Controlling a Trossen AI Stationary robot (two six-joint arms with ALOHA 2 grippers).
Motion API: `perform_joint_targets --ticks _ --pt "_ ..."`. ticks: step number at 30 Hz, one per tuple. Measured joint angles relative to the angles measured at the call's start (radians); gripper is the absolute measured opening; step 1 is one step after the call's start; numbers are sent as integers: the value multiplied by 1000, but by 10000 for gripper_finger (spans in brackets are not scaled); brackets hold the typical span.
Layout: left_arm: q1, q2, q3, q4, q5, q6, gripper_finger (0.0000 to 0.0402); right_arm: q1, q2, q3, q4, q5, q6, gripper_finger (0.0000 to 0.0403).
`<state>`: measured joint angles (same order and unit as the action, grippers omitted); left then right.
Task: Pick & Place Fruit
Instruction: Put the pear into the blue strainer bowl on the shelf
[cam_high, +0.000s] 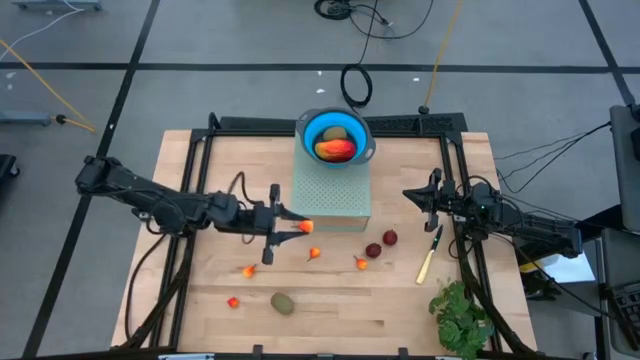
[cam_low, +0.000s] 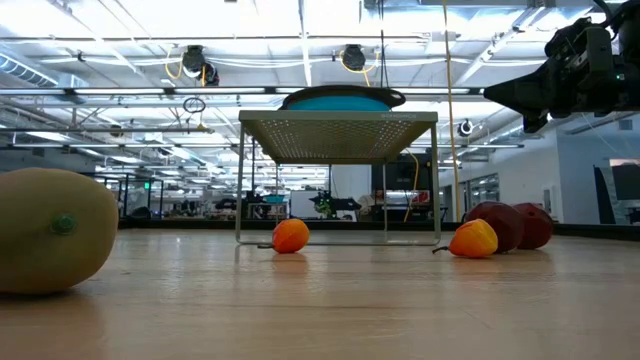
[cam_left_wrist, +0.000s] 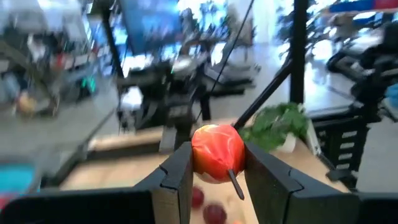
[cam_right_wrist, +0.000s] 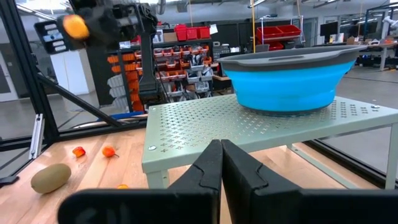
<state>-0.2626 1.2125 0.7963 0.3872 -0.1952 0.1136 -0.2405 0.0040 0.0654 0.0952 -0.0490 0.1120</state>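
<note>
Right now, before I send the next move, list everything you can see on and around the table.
Small fruit pieces: four loose, orange-red, on the wood in front of the stand.
Round fruits: two, dark red, right of centre.
Oval fruit: one, brownish-green, near front edge.
Bowl: one, blue with grey rim, on the stand, holding fruit.
Stand: one, pale green perforated, back centre.
Knife: one, yellow handle, right.
Leafy bunch: one, green, front right.
Left gripper: holding an orange-red piece, raised beside the stand.
Right gripper: shut, empty, right of the stand.

Grey floor (cam_high: 200, 30) marked with dark tape lines, black cables (cam_high: 355, 85) trailing across it. Ceiling beams (cam_low: 150, 92) hung with bright strip lights. Shelves of red and orange bins (cam_right_wrist: 186, 53) behind a black frame post (cam_right_wrist: 25, 74).
</note>
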Motion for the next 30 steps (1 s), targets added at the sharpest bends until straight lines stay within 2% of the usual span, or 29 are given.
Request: perform_joint_targets --ticks 6,9,13,20,26,30 --pt "0 0 -1 -178 -65 -282 118 0 0 0 4 0 0 0" --pt "0 -1 -1 -200 -69 -450 118 0 0 0 4 0 0 0" --pt "0 -1 -1 -204 -106 -648 118 0 0 0 3 0 0 0" --pt "11 -5 -1 -197 -237 -948 118 0 0 0 3 0 0 0" --pt "52 -5 -1 -164 -243 -1274 118 0 0 0 3 0 0 0" --pt "83 -5 -1 -125 -213 -1438 118 0 0 0 3 0 0 0"
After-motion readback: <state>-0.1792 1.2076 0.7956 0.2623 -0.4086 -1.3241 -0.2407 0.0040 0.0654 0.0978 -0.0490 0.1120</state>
